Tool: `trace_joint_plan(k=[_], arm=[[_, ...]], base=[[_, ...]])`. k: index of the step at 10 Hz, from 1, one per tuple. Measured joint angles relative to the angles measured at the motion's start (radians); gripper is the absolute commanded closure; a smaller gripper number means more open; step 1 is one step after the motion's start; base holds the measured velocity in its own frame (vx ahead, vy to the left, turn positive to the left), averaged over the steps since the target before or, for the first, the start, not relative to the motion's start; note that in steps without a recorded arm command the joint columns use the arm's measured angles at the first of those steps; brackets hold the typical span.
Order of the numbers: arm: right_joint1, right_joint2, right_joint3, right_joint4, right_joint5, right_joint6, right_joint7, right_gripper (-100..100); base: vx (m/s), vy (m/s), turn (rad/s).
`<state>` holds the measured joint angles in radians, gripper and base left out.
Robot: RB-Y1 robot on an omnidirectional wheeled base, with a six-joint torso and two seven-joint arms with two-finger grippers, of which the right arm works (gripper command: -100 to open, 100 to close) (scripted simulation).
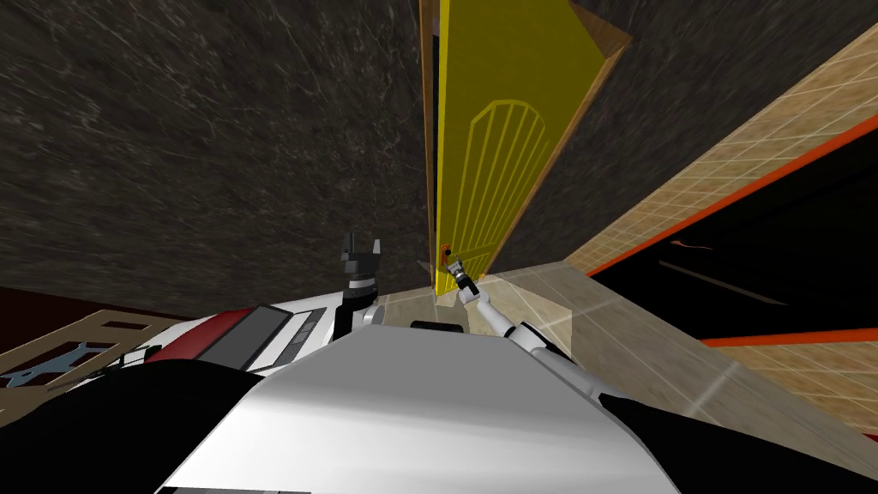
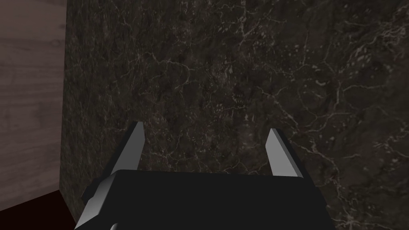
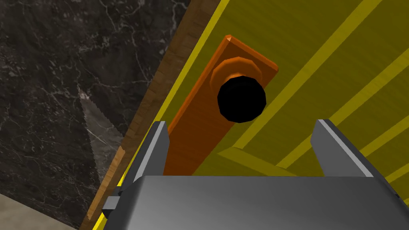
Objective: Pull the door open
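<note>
Yellow door (image 1: pixel 489 129) stands in the upper middle of the head view, its black knob (image 3: pixel 241 100) on an orange plate (image 3: pixel 199 131). Right gripper (image 3: pixel 241 123) sits just short of the knob, fingers apart. Left gripper (image 2: pixel 205 127), fingers also apart, faces a dark marbled wall (image 2: pixel 239 60).

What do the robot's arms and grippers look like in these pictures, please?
The right forearm is slim, made of white segments with dark joints. The left gripper has a black box body and two thin, light grey blade fingers that taper to points and are dark along one side. The right gripper has the same shape, with a grey-looking box. No cables or markings are visible.
</note>
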<state>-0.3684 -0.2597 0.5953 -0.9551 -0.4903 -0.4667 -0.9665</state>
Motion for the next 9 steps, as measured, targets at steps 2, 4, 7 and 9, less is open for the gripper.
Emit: trace_joint_plan(k=[2, 4, 7, 9], arm=[[0.002, 0.002, 0.006, -0.007, -0.026, 0.006, -0.049, -100], [0.003, 0.005, 0.015, -0.011, -0.055, 0.011, -0.100, -100], [0.004, 0.010, 0.029, -0.018, -0.108, 0.020, -0.184, -100], [0.008, 0.012, 0.033, -0.028, -0.129, 0.027, -0.224, -100]], base=[[-0.030, -0.060, 0.047], [-0.030, -0.064, 0.029], [-0.033, -0.071, 0.044], [-0.017, -0.063, 0.040]])
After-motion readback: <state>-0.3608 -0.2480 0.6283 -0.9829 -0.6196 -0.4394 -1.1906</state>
